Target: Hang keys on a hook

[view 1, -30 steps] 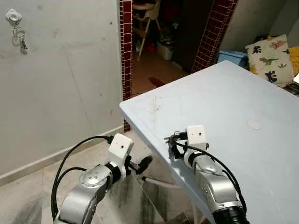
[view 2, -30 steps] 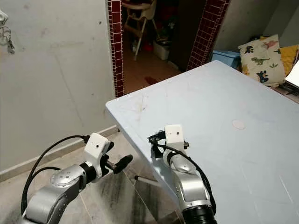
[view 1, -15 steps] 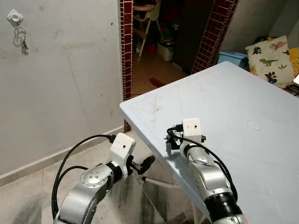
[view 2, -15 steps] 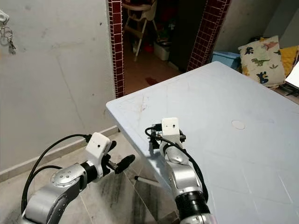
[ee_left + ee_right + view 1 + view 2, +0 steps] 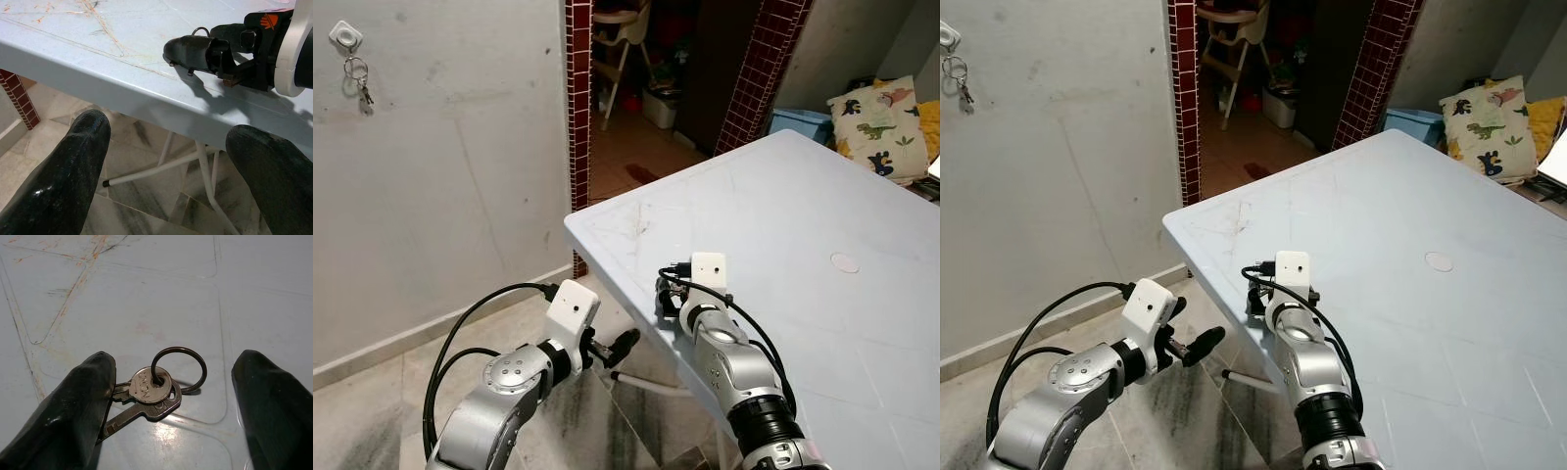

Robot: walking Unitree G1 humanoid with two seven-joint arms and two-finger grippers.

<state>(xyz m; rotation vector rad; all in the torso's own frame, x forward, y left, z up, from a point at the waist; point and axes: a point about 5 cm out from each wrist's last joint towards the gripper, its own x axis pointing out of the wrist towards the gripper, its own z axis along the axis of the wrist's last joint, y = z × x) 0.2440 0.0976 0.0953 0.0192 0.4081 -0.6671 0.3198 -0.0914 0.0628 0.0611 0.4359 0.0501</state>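
Two keys on a ring lie flat on the table, between the wide-spread fingers of the right gripper. One finger touches the blades; the ring lies toward the other, apart from it. The long axis runs across the gap. The left gripper, also spread wide, is held off the table edge, farther away. The hook, already bearing other keys, is well apart on the wall.

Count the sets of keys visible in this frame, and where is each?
2. One bunch of keys hangs from the wall hook; the other set lies on the table between the open right gripper fingers.
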